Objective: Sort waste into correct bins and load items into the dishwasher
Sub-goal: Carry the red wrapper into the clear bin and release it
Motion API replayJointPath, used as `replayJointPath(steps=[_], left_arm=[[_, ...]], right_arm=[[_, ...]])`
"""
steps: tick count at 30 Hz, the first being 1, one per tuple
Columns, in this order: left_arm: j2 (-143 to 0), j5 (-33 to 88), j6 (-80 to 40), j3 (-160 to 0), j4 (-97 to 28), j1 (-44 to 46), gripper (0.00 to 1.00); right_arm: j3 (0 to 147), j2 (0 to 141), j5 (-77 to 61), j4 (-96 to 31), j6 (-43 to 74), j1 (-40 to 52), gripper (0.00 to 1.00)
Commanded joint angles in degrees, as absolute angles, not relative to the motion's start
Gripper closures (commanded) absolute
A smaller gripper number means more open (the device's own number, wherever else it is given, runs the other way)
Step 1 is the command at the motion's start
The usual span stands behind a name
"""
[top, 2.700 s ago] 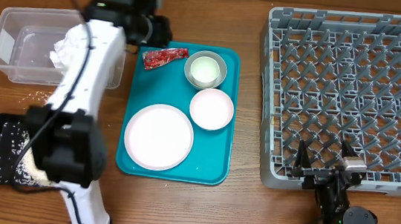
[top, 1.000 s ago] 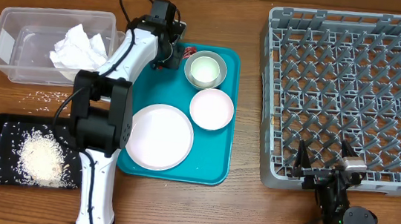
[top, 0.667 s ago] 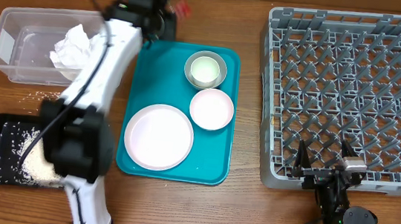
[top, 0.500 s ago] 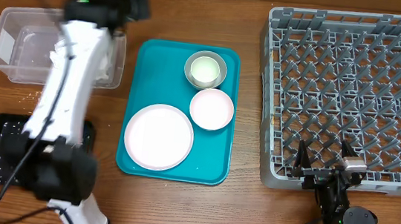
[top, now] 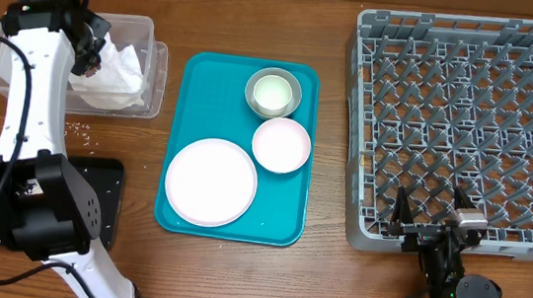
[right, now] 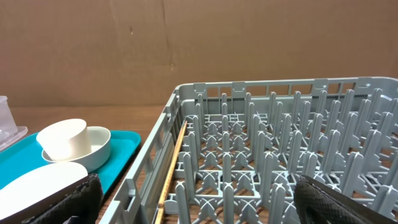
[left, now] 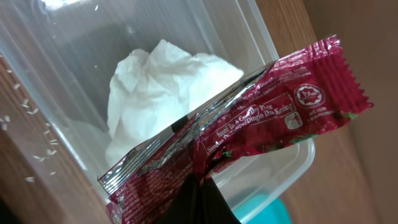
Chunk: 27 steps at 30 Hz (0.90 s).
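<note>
My left gripper (top: pixel 86 49) hangs over the clear tub (top: pixel 132 28), shut on the red crinkled wrapper (left: pixel 249 134). In the left wrist view the wrapper sticks up from the closed fingertips (left: pixel 202 202). Below it a crumpled white napkin (left: pixel 155 87) lies in the tub (left: pixel 93 37). The white plate (top: pixel 210 181), small white bowl (top: pixel 281 144) and grey bowl (top: pixel 297 95) with the white cup (top: pixel 272 93) in it sit on the teal tray (top: pixel 203 93). My right gripper (top: pixel 430 214) stands open at the front edge of the grey dish rack (top: pixel 468 121).
The black tray (top: pixel 108 192) lies at the front left, mostly hidden under my left arm. A few rice grains (top: pixel 75 127) dot the table in front of the tub. The right wrist view looks across the rack (right: pixel 280 155) toward the cup (right: pixel 62 137).
My left arm lifted the red wrapper off the teal tray and swung left with it, ending over the clear tub. The right arm has not moved.
</note>
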<state>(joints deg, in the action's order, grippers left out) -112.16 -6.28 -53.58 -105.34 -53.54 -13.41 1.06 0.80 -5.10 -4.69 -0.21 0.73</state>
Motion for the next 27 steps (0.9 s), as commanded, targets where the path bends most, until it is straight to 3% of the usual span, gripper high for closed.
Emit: replayJointPath(steps=[1, 5, 7, 17, 27], left_arm=[[-114.37, -3.95, -58.98, -104.9, -51.72, -14.31, 0.94], [-116.14, -3.31, -59.11, -104.88, -50.52, -14.72, 0.64], [-116.64, -3.36, -59.4, -104.88, -50.52, -14.76, 0.58], [-114.76, 0.3, -56.07, -104.9, -50.96, -15.38, 0.61], [-98.56, 0.82, -42.28, -104.92, -57.56, -20.47, 0.58]], right_arm=[[0.47, 0.16, -4.78, -4.43, -0.25, 0.36, 0.0], [0.47, 0.16, -4.78, -4.43, -0.25, 0.34, 0.0], [0.47, 0.16, -4.78, -4.4, -0.25, 0.36, 0.0], [0.47, 0.16, -4.78, -4.4, -0.25, 0.36, 0.0], [0.47, 0.16, -4.78, -4.4, -0.25, 0.36, 0.0]])
